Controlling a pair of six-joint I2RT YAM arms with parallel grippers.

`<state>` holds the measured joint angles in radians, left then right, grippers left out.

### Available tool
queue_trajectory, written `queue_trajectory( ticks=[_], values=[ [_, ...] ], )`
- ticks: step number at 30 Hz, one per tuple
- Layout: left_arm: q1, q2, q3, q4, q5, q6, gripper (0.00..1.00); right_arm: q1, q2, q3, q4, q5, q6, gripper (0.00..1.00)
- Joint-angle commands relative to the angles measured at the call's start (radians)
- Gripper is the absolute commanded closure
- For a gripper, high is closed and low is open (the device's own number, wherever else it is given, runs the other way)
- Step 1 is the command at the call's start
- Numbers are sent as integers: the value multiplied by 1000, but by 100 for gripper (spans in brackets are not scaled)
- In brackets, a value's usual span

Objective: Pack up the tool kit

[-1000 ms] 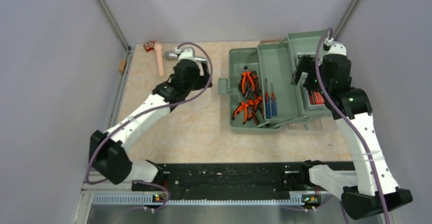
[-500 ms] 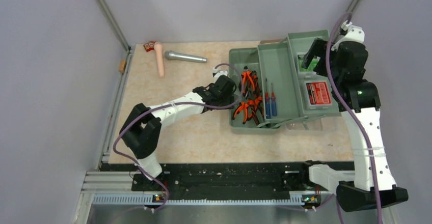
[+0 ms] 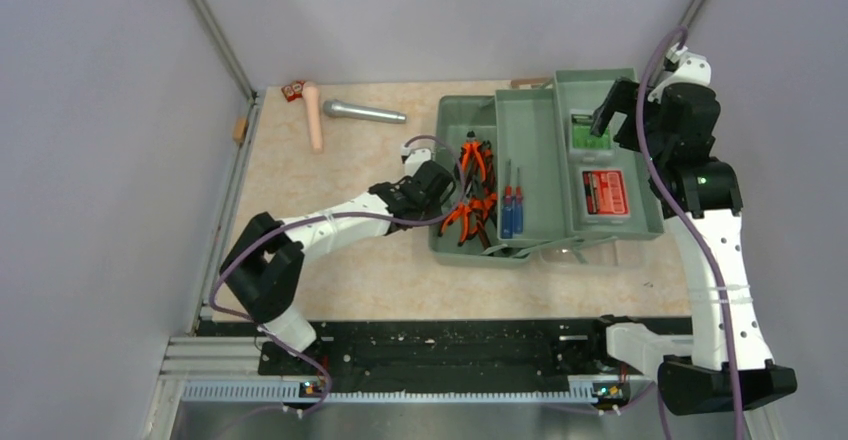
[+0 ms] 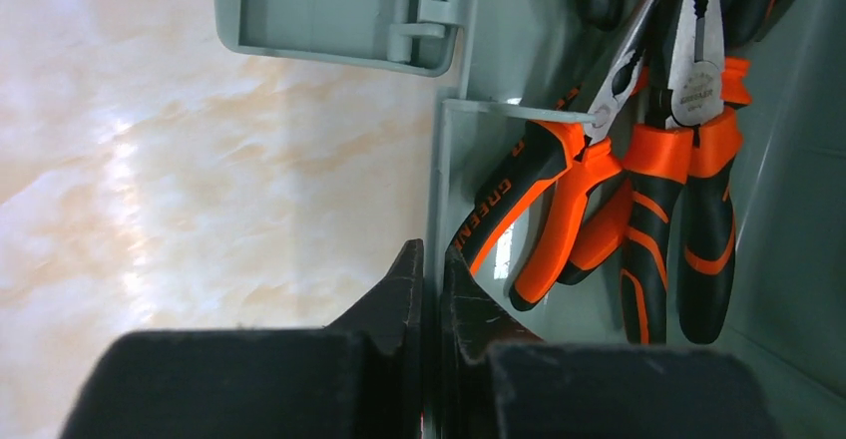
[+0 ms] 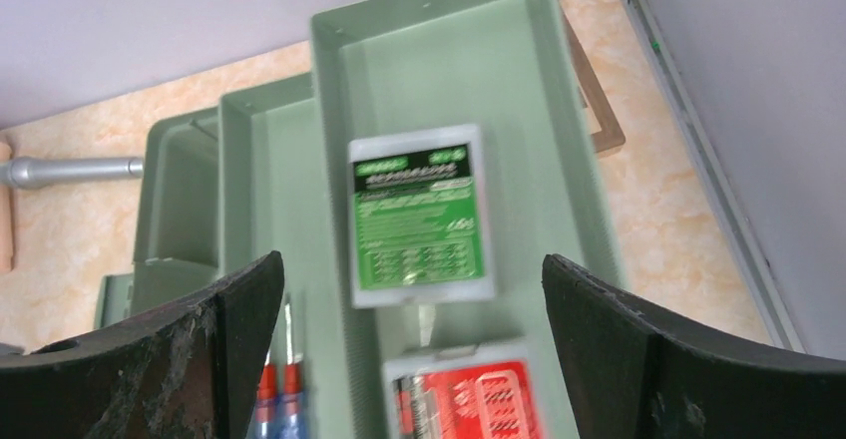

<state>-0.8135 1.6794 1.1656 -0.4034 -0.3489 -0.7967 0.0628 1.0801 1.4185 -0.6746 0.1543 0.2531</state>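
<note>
Two arms on the job, and we've got movement! A second ago the left gripper (image 4: 427,259) was up by the silver microphone (image 3: 365,113); now it has swung across to the near-left wall of the toolbox (image 3: 447,120). From its wrist view we see the fingers (image 4: 404,294) drawn almost together with the thin green wall running down between them, so we judge it's pinching that wall. And look, the whole toolbox has slid left on the table (image 3: 350,260), closer to centre.

The pliers (image 4: 638,190) lie in the bottom of the box and the screwdrivers in the middle tray, while the green box (image 5: 419,215) and red box (image 3: 604,192) sit in the inner tray (image 3: 535,130), which is raised to the right.

The right gripper (image 5: 409,264) has come up from the red box and hovers over the green one, spread wide and carrying nothing. With everything aboard, we reckon seating the tray and closing the lid come next.
</note>
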Motion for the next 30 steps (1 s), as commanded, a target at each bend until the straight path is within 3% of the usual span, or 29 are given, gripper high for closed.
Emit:
queue_trajectory(
  ticks=[1, 13, 21, 30],
  values=[
    [99, -210, -110, -155, -206, -23, 100, -10, -15, -16, 51, -41, -16, 1],
    [265, -508, -359, -252, -257, -71, 100, -10, 29, -84, 71, -86, -3, 4],
    [304, -573, -428, -281, -266, -69, 100, -44, 107, -196, 107, -215, 31, 9],
    [461, -592, -452, -270, -221, 17, 97, -50, 141, -387, 188, -393, 46, 24]
  ],
)
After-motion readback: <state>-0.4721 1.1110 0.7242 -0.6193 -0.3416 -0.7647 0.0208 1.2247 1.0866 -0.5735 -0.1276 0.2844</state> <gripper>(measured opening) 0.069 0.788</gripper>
